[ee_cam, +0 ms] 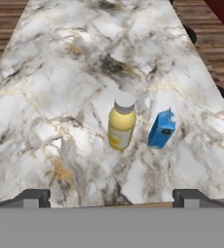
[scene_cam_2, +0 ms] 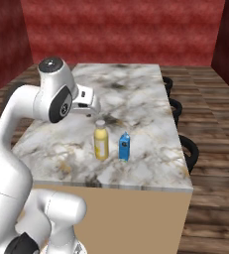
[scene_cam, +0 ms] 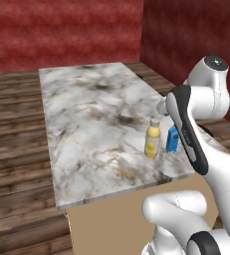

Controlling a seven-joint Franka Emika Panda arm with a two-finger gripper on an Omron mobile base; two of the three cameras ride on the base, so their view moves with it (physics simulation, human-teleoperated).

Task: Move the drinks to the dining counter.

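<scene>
The bottle [ee_cam: 121, 122] and the blue carton [ee_cam: 161, 130] stand upright on the dining counter [scene_cam: 81, 124], just beside each other but apart, near its near end and toward its right side. That placement fits the task: both are set down clear of the edge, so they look delivered rather than mid-carry. The gripper [ee_cam: 111, 198] hangs above the near edge of the counter, looking down at the two drinks; its fingertips [ee_cam: 32, 197] stand wide apart at the bottom of the hand view with nothing between them, so the claw is fully open and holds nothing. I judge it is free for the next fetch.

The counter is a long island with a white-grey marble top, dark and gold veins, and a plain tan base. Dark stools [scene_cam_2: 189, 151] line its right side. The floor [scene_cam: 17, 149] is wood planks and the walls [scene_cam: 61, 30] are deep red.
</scene>
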